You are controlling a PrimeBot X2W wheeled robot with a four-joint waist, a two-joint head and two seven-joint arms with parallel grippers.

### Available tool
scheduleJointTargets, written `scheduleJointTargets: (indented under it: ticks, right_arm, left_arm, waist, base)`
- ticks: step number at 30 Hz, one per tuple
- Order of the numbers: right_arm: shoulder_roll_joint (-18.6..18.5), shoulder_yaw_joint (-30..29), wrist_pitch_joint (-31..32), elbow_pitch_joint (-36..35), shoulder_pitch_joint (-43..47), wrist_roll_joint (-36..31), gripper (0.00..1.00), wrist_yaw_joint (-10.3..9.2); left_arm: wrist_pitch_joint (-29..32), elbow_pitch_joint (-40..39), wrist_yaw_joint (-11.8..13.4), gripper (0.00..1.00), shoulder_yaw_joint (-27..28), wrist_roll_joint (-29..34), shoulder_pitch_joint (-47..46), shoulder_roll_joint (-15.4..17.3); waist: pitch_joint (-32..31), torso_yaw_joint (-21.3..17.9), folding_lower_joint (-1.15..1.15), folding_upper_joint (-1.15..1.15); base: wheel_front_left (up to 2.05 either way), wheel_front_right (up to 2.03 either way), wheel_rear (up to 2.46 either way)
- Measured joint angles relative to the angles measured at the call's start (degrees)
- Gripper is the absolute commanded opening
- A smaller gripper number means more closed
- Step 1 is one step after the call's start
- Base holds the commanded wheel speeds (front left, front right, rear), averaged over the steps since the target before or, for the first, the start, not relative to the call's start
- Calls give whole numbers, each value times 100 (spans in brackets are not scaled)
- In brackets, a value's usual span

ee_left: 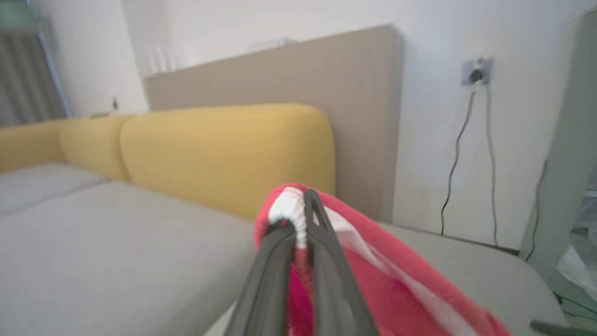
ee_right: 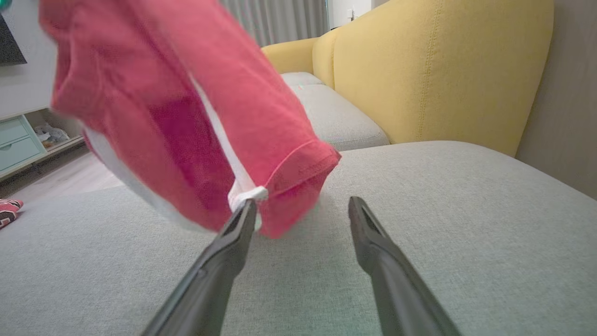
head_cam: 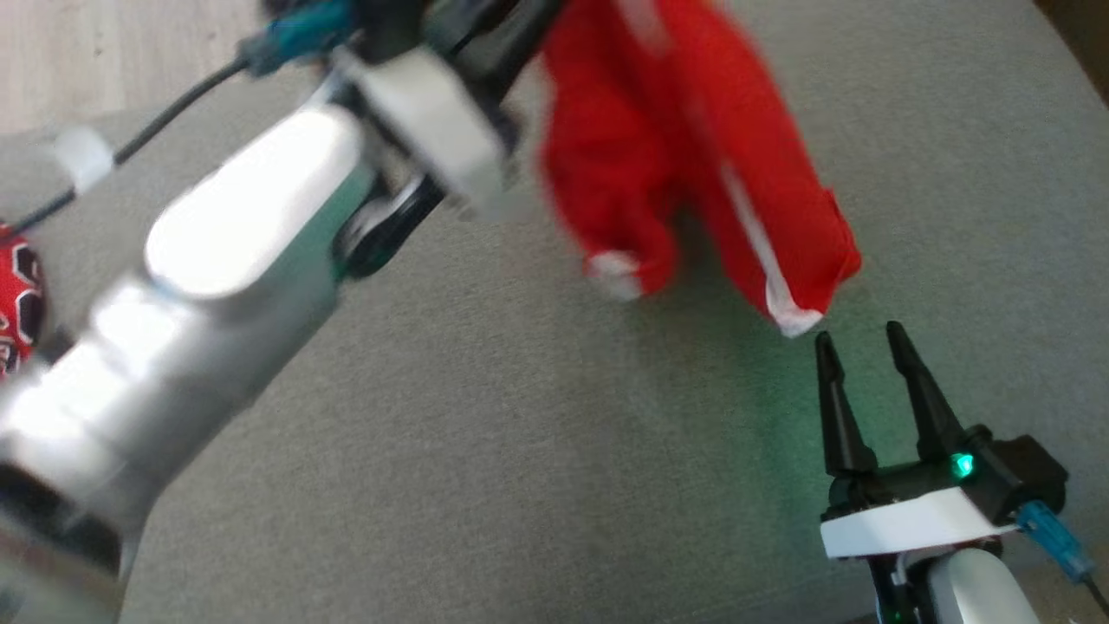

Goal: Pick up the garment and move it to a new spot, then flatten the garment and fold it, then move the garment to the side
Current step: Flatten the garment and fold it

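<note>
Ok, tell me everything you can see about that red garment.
The red garment looks like soft knit cloth, with a white stripe down one side, white trim and a stitched hem. It hangs bunched in two lobes over the grey sofa seat, pinched at a white edge by the shut left gripper. Its lowest corner dangles by the open right gripper; whether they touch is unclear.
</note>
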Motion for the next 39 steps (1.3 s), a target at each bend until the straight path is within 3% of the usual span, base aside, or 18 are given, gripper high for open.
scheduleJointTargets:
  ticks: [8, 17, 25, 26, 27, 28, 29, 34, 39]
  right_arm:
    - [-1, -10, 0, 69, -24, 42, 100, 0]
    - [-1, 569, 1, 1110, -333, -1, 100, 0]
    - [-9, 806, 7, 1699, -586, -20, 100, 0]
    - [-9, 836, 7, 1699, -613, -21, 85, 0]
    - [-9, 851, 7, 1689, -638, -33, 56, 0]
    - [-9, 854, 7, 1674, -655, -51, 18, 0]
    - [-9, 856, 7, 1655, -665, -64, 0, 0]
    - [-8, 800, 7, 1412, -694, -169, 0, 0]
    - [-11, 167, 7, 480, -745, -151, 0, 0]
  left_arm:
    - [-96, 654, -1, 0, -259, -193, 1101, 386]
    - [-526, 1099, -82, 0, -303, -198, 954, 148]
    - [-678, 1276, -90, 0, -387, -250, 789, -23]
    - [-686, 1287, -90, 0, -410, -279, 778, -30]
    - [-703, 1291, -90, 0, -441, -307, 771, -31]
    - [-725, 1291, -90, 0, -482, -323, 764, -29]
    - [-728, 1291, -90, 0, -511, -345, 759, -27]
    - [-777, 1288, -103, 0, -634, -437, 701, -1]
    - [-839, 1188, -132, 0, -758, -569, 666, 146]
  waist:
    - [187, 341, 1, 0]
    - [415, 854, 1, 0]
    - [481, 1030, 1, 0]
    - [490, 1038, 1, 0]
    - [498, 1046, 1, 0]
    - [506, 1051, 1, 0]
    - [512, 1053, 1, 0]
    - [515, 1029, 1, 0]
    - [506, 966, 1, 0]
  base:
    - [0, 0, 0]
    - [0, 0, 0]
    - [0, 0, 0]
    - [0, 0, 0]
    - [0, 0, 0]
    - [0, 0, 0]
    - [0, 0, 0]
    - [0, 0, 0]
    - [0, 0, 0]
